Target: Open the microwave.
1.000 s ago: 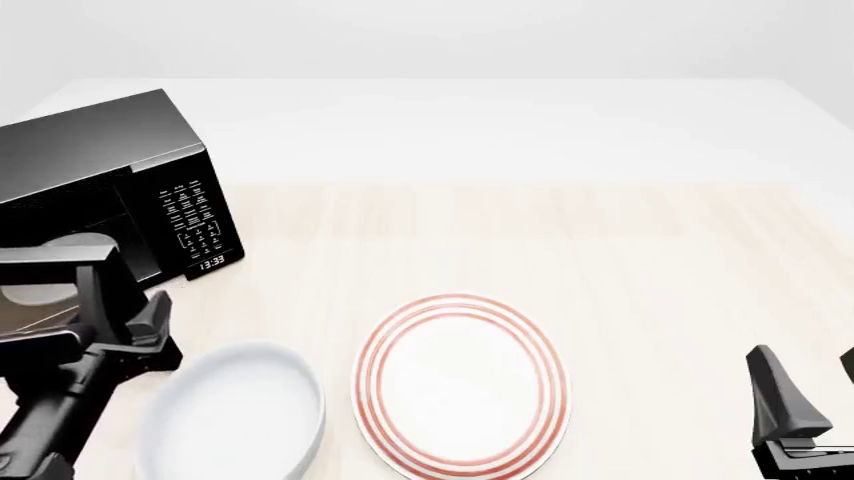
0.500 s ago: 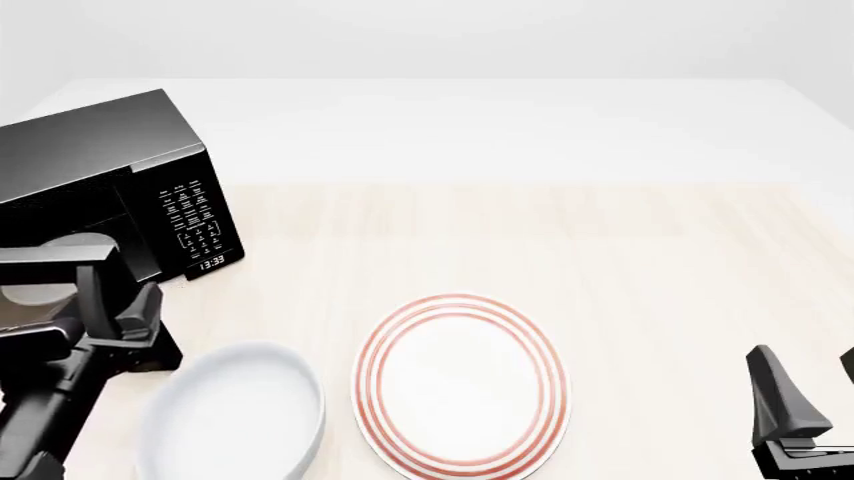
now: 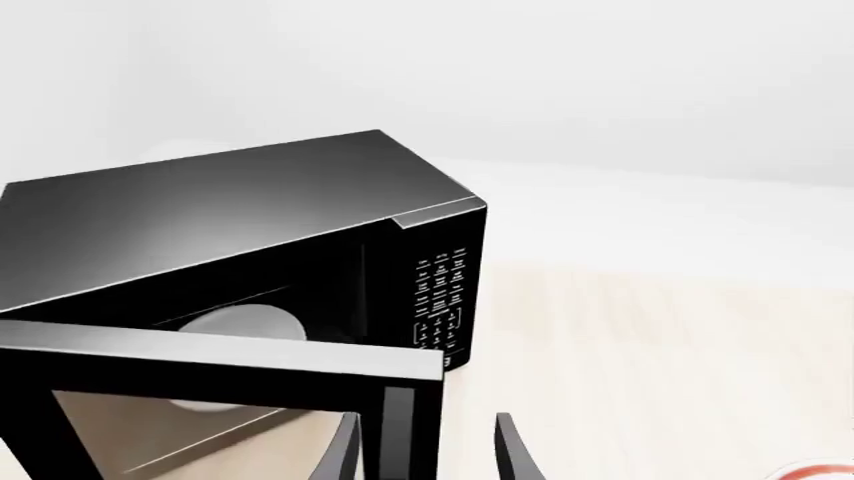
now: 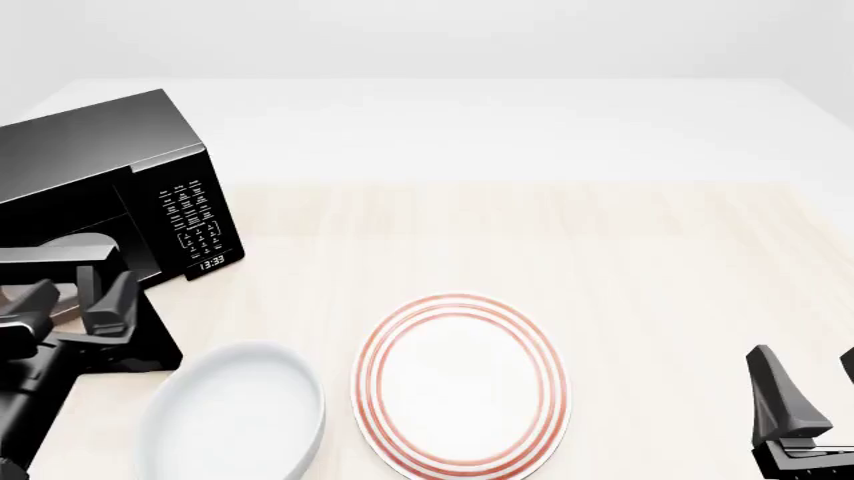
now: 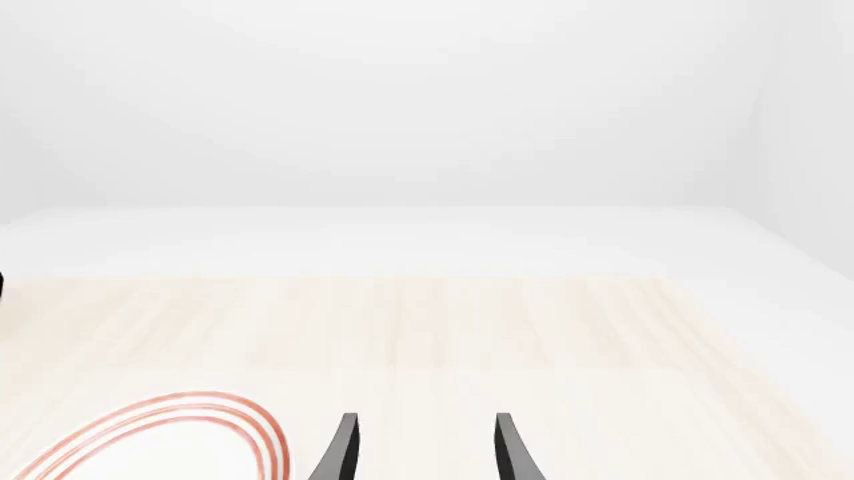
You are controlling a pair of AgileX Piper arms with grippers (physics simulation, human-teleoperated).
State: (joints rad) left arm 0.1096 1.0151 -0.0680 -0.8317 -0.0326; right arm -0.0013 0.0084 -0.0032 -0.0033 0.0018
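The black microwave [image 4: 100,160] stands at the table's far left, its keypad and clock facing right. Its door [image 4: 54,255] hangs swung open toward me. In the left wrist view the microwave [image 3: 240,210] shows its open cavity with the round light-grey turntable [image 3: 247,325], and the door [image 3: 214,350] crosses the foreground. My left gripper [image 4: 83,284] is open, and in the wrist view [image 3: 427,448] the door's free edge stands between its fingers. My right gripper [image 4: 807,385] is open and empty at the near right; it also shows in the right wrist view [image 5: 427,450].
A white plate with red rings [image 4: 461,385] lies at the near centre and shows in the right wrist view [image 5: 174,440]. A white bowl [image 4: 234,420] sits to its left, close to my left arm. The wooden tabletop [image 4: 601,260] stretches to the right.
My left gripper has moved left, toward the open door, and its fingers now look spread wider. The door has barely moved. The right arm has not moved.
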